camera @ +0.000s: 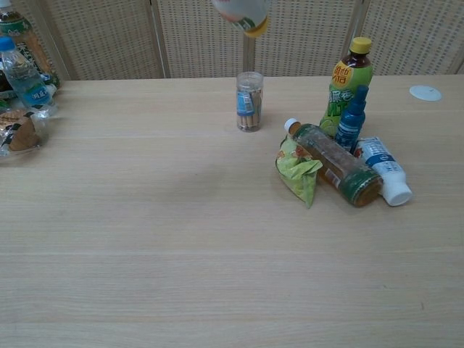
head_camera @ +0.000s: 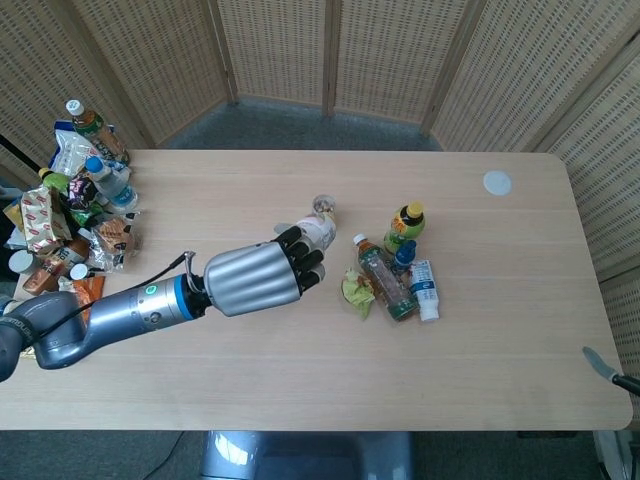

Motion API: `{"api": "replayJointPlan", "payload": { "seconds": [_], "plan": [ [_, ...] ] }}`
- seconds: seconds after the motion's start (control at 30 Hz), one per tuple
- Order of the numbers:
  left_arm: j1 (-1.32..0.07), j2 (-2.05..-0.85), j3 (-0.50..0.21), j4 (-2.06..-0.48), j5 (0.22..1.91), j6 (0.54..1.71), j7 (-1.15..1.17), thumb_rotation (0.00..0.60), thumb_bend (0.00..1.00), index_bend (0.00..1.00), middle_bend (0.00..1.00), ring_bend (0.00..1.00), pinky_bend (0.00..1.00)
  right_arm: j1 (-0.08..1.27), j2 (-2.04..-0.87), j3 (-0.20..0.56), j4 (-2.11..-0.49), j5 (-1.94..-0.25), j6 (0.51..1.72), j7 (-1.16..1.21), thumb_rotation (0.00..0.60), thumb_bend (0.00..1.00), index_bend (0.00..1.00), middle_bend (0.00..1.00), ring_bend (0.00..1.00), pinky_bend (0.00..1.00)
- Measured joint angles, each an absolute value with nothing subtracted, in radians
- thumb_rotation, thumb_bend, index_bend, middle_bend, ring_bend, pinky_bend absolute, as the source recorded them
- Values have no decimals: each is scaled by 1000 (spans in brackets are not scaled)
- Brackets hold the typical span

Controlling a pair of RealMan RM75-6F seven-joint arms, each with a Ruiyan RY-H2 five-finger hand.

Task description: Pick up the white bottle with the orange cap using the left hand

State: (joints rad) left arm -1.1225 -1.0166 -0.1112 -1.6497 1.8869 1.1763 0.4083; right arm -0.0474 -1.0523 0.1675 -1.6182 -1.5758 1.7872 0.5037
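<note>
Left hand (head_camera: 258, 277) grips the white bottle with the orange cap (head_camera: 316, 232), held in the air above the bench (head_camera: 300, 380); chest view shows only its capped end (camera: 243, 14) at top edge. Clear jar (camera: 249, 101), green bottle (camera: 346, 85), and tipped brown bottle (camera: 333, 163) stay on bench. Right hand just shows at right edge of head view.

Silver robot hand (head_camera: 255, 279), black fingers, blue-ringed wrist.

white bottle (head_camera: 316, 232) | orange cap | tilted | aloft, gripped in left hand (head_camera: 255, 278)
</note>
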Motion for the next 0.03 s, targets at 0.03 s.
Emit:
{"api": "replayJointPlan", "payload": {
  "seconds": [0.03],
  "plan": [
    [-1116, -999, -121, -1662, 1885, 1180, 411, 600, 154, 732, 589, 672, 569, -47, -1052, 167, -1620, -1577, 1788, 501, 600, 0, 0, 0, 0, 0]
  ]
}}
